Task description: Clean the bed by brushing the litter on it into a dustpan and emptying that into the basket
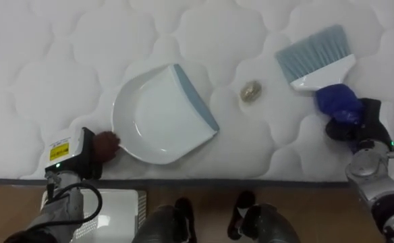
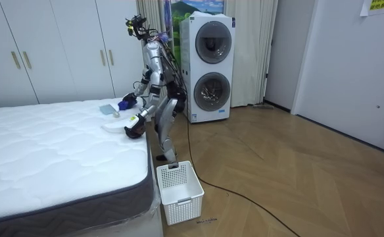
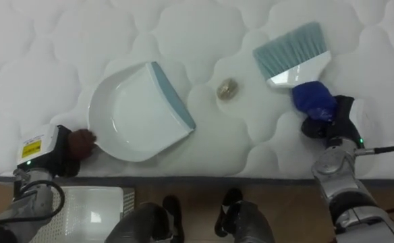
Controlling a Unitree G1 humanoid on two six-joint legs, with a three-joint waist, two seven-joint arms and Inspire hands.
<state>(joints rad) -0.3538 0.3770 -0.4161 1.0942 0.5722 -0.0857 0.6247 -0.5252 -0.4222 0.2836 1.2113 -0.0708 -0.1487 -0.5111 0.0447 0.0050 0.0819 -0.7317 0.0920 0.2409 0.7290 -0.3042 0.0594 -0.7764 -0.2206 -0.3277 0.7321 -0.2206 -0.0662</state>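
the right hand (image 1: 369, 123) was clamped round the blue handle of a brush (image 1: 316, 55), whose white head and pale blue bristles pointed away from the hand and out over the bed (image 1: 42, 61). the bristles lay on the quilted white top. just to the inner side of the brush, between the two hands, sat a small crumpled brownish scrap (image 1: 251, 91), apart from the bristles and not touching them.

the left hand (image 1: 105, 144) was curled shut on the reddish-brown handle of a white dustpan (image 1: 158, 116), close to the near side of the bed. the dustpan lay flat on the bed ahead of that hand, its grey-blue lip turned toward the scrap and the brush, with a gap of bare mattress between lip and scrap. the pan looked empty.

below the left hand, on the wooden floor against the bed, stood a white slotted basket (image 1: 119, 202). in the room view the robot stood bent over the bed's side, with a stacked washer (image 2: 212, 66) behind it.
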